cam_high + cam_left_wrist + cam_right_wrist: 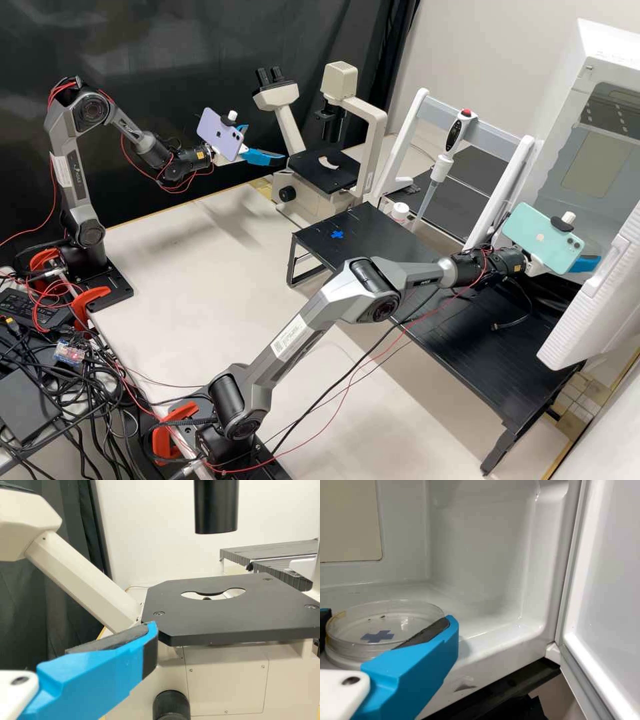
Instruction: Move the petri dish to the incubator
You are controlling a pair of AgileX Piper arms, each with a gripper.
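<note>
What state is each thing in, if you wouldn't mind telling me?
Incubator door: open
Petri dish: level, resting just inside the incubator's opening
Right gripper: open around the dish
Left gripper: open, near the microscope
Microscope: upright
Pipette: upright, tip down

Place: a laboratory, fitted for robot work. Evidence, itemised:
- Microscope [327, 167], one, cream, with twin eyepieces and black stage.
- Pipette [455, 133], one, red-buttoned, hung upright on a white frame [413, 127].
- Incubator [610, 40], one, white, door [597, 307] open.
- Petri dish [415, 611], one, clear, round, marked with a blue cross.
- Robot arms [287, 347], two, grey, mounted at a pale worktop [173, 280].
- Cables [87, 400], black and red, tangled.
- Curtain [167, 40], black, behind.
</note>
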